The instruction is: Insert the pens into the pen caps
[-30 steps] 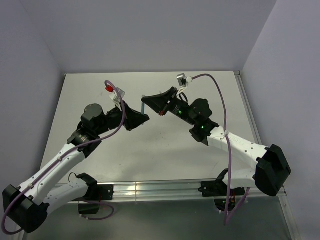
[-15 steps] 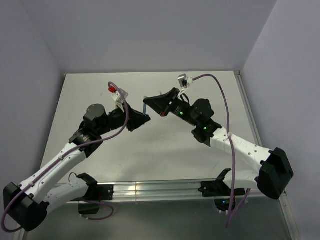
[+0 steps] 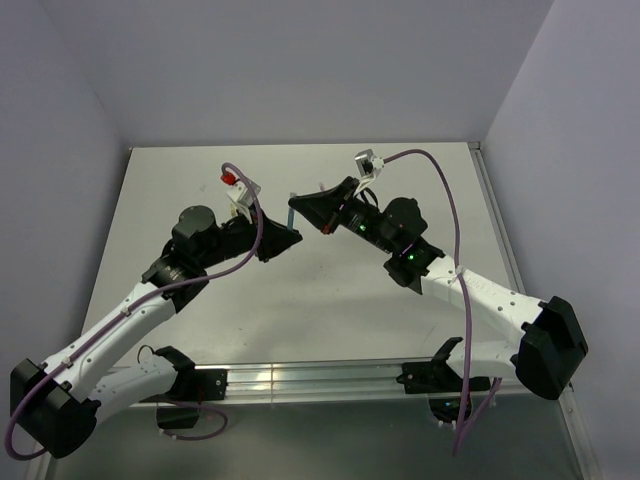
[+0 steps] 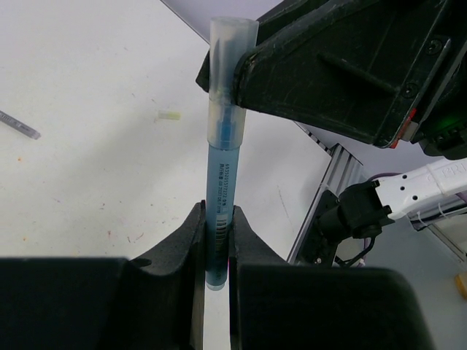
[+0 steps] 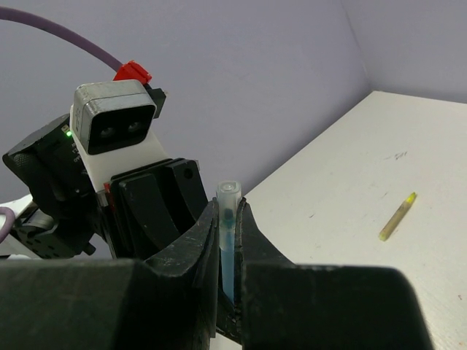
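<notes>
The left end effector (image 4: 217,226) clamps the thin blue plastic pen (image 4: 221,175); the right end effector (image 5: 228,240) pinches the translucent tubular cap (image 4: 232,80). A straight axial push should seat it.

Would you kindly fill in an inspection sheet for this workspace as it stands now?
Surface: white table, a few faint marks.
Job's things: blue pen held off the table, its tip inside a translucent pen cap; yellow pen, grey pen and loose cap lie apart on the table; third cap not seen.
Clutter: nothing seen.
Grippers: left gripper shut on the blue pen; right gripper shut on the pen cap.
Cables: purple cable loops over each arm.
Surroundings: plain lilac walls.
</notes>
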Available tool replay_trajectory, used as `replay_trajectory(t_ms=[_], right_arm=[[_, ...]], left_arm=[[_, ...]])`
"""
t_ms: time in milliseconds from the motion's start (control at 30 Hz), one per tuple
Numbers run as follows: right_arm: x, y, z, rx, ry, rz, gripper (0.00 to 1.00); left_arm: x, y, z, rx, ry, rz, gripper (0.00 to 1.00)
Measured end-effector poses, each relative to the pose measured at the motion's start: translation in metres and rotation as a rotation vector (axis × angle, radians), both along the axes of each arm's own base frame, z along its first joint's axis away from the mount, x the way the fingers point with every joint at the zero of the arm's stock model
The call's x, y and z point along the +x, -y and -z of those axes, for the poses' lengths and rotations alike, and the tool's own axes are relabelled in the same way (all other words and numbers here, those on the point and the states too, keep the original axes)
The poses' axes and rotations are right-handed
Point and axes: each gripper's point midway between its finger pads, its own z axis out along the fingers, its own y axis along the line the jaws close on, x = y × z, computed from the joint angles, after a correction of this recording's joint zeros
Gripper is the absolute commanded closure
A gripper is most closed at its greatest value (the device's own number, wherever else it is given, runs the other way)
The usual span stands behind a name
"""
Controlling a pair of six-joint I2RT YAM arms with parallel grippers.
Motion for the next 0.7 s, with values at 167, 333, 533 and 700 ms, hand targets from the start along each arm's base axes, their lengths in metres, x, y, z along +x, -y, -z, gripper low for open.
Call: replay_trajectory(t_ms=[167, 333, 533, 700], right_arm=[[0.0008, 0.0002, -0.0003, -0.001, 0.002, 0.006, 1.0], [0.0005, -0.0005, 0.0009, -0.008, 0.007, 0.006, 1.0], [-0.0009, -0.0021, 0.002, -0.017, 0.013, 0.006, 1.0], [-0.0012, -0.0026, 0.0013, -0.019, 0.02, 0.008, 1.0]], left_arm=[[0.0016, 0.0005, -0.001, 0.005, 0.008, -0.001, 1.0], [0.0023, 0.0008, -0.0013, 0.011, 0.013, 0.0, 1.0], [0.0022, 0.0003, -0.0007, 0.019, 0.012, 0.001, 1.0], [0.0023, 0.0004, -0.0021, 0.02, 0.016, 0.001, 1.0]])
